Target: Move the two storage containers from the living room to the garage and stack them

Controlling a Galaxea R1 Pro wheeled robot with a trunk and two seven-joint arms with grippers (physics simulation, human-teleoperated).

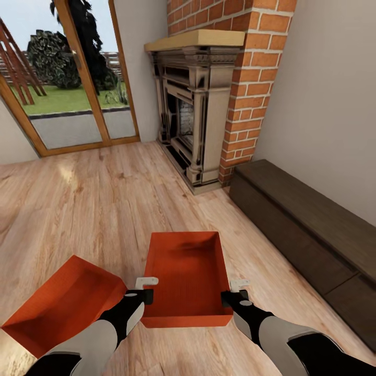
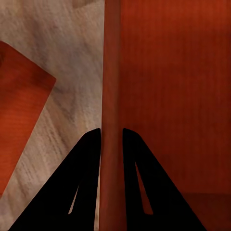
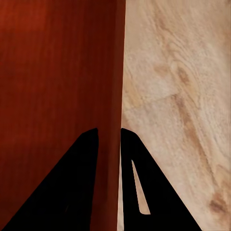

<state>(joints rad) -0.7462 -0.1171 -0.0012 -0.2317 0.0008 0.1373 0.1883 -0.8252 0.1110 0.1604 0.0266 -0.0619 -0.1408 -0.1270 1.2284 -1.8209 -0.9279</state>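
Both grippers clamp one storage container (image 1: pixel 189 279) by opp. side walls: left gripper (image 2: pixel 111 137) on left rim, right gripper (image 3: pixel 109 137) on right rim, balanced for carry. Second container (image 1: pixel 57 305) sits beside, on living-room wood floor (image 1: pixel 104 198).

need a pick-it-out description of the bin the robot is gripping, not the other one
From the brick fireplace, come down the light wood-plank floor to the two orange-red open plastic bins. The held bin is the one lying square-on between the arms, with the left end effector and right end effector pinching its opposite side walls. Its twin sits ungripped and skewed, beside the left arm.
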